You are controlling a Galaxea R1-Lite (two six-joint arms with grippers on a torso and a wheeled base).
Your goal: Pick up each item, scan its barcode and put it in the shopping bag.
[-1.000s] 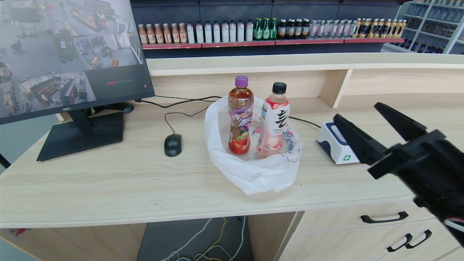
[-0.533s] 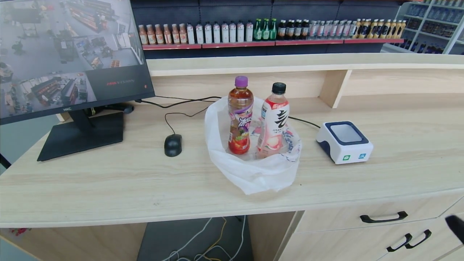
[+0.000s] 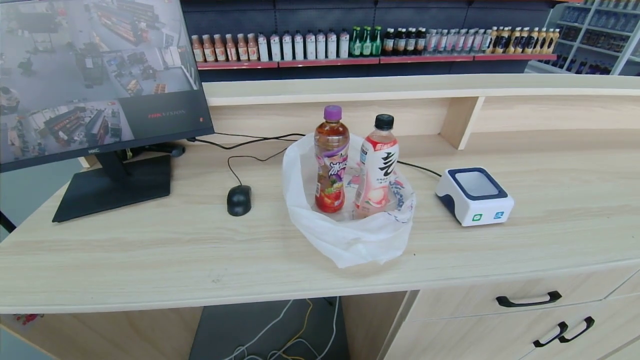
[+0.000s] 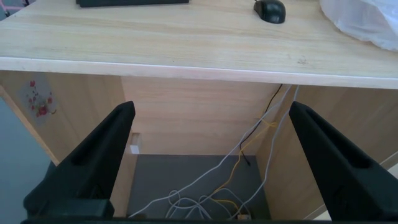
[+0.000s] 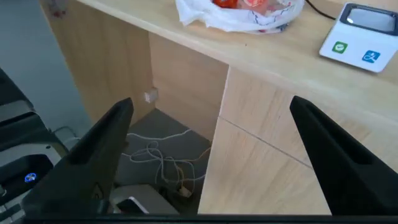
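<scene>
Head view: bottles (image 3: 331, 165) in shopping bag (image 3: 350, 240)

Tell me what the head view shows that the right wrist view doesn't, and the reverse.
Head view adds: the monitor, the mouse, and the purple-capped bottle and black-capped bottle seen whole. Right wrist view adds: the right gripper, fingers open, facing the counter's front, and loose cables underneath. Shared: the shopping bag, the scanner, the counter.

A shop checkout: a light wood worktop (image 3: 150, 250) carries a scanner (image 3: 474, 196) at 3 o'clock and a monitor (image 3: 95, 75) at 10 o'clock (showing store camera feeds), with shelves of bottled drinks (image 3: 370, 42) lined up at 12 o'clock
</scene>
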